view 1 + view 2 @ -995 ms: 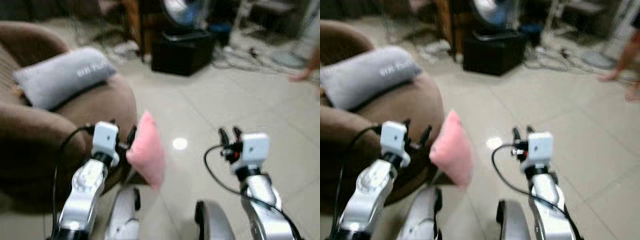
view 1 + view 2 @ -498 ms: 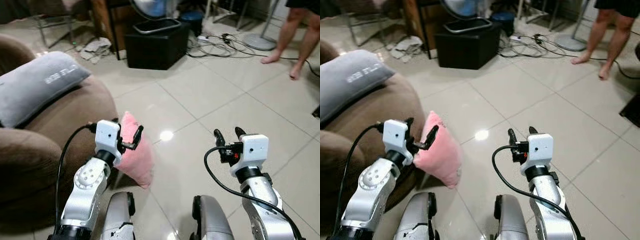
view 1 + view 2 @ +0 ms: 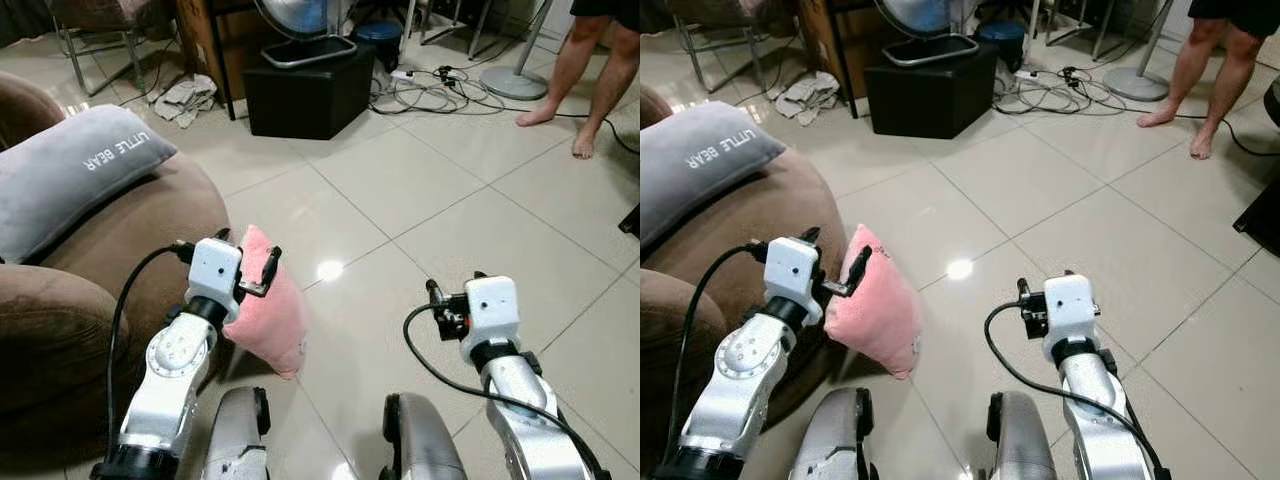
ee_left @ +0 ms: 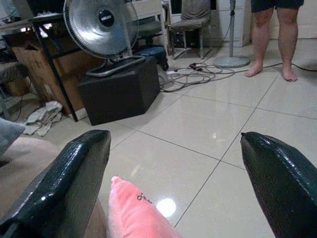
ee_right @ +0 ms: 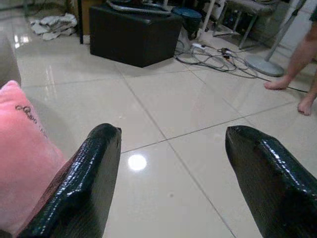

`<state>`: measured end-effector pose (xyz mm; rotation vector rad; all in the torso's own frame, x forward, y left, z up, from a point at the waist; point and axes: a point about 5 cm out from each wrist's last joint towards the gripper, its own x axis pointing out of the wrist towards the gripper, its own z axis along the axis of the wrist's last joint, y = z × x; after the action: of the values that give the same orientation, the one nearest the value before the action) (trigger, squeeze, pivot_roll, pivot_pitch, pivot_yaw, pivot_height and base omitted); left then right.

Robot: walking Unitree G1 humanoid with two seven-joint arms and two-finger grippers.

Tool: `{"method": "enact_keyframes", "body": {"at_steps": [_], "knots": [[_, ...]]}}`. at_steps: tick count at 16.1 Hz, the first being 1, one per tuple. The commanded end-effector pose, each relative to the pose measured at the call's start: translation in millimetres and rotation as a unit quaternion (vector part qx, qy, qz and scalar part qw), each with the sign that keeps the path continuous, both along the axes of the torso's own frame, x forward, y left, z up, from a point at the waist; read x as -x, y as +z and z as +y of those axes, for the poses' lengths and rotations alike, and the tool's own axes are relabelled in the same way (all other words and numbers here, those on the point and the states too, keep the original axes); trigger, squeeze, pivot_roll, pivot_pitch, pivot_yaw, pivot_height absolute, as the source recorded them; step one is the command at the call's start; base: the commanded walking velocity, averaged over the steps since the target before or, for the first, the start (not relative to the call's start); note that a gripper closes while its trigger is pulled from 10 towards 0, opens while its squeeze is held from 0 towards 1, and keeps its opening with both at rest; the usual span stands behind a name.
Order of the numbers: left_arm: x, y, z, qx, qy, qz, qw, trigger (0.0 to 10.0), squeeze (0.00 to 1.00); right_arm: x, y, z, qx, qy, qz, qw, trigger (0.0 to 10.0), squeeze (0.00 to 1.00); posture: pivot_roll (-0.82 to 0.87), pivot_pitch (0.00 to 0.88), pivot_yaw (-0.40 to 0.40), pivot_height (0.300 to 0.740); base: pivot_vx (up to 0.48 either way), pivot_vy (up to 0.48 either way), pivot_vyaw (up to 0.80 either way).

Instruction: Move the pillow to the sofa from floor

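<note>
— Pink pillow [image 3: 268,305]: where is it relative to the sofa [image 3: 110,250]?

— On the floor [image 3: 420,200], standing just beside the sofa's rounded brown front, lower than the seat. The left gripper [image 3: 245,275] does not have it yet; the pillow rests on the tiles.

— Are the jaws really pinching it?

— From the head views, one black finger lies against the pillow's top corner but the pillow stands on the floor, so I judge it is not pinched. In the left wrist view the fingers [image 4: 64,183] look spread wide with the pink edge low between them, so there is no hold on the fabric yet.

— And the other arm?

— The right gripper [image 3: 450,298] hovers over bare floor, well away from the sofa, jaws spread and holding nothing.

— What else is on the sofa?

— A grey cushion [image 3: 75,175] on the seat. A person's legs [image 3: 590,60] stand far across the room.

— Next step?

— Lift higher and swing toward the seat, beside the grey cushion; the thin grip could slip.
</note>
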<state>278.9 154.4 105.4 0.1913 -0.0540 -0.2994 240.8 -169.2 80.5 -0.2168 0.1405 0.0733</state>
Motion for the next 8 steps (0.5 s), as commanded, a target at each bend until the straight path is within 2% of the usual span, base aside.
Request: {"method": "enact_keyframes", "body": {"at_steps": [1, 3, 8], "knots": [[-0.1, -1.6, 1.8, -0.009, 0.002, -0.001, 1.000, 10.0, 0.00, -1.6, -1.0, 3.0, 0.004, 0.009, 0.006, 1.000, 10.0, 0.00, -0.02, 0.040, 0.007, 0.606, 0.420, 0.000, 0.80], [-0.1, -1.3, 0.2, -0.011, 0.001, -0.005, 1.000, 10.0, 0.00, -1.5, -2.8, 3.0, 0.011, 0.002, 0.008, 1.000, 10.0, 0.00, -0.02, 0.036, 0.007, 0.606, 0.424, 0.000, 0.80], [1.5, 0.7, -1.4, -0.007, -0.003, -0.007, 1.000, 10.0, 0.00, -1.5, -5.0, 1.0, 0.000, -0.005, 0.011, 1.000, 10.0, 0.00, -0.02, 0.028, 0.011, 0.606, 0.421, 0.000, 0.00]]}}
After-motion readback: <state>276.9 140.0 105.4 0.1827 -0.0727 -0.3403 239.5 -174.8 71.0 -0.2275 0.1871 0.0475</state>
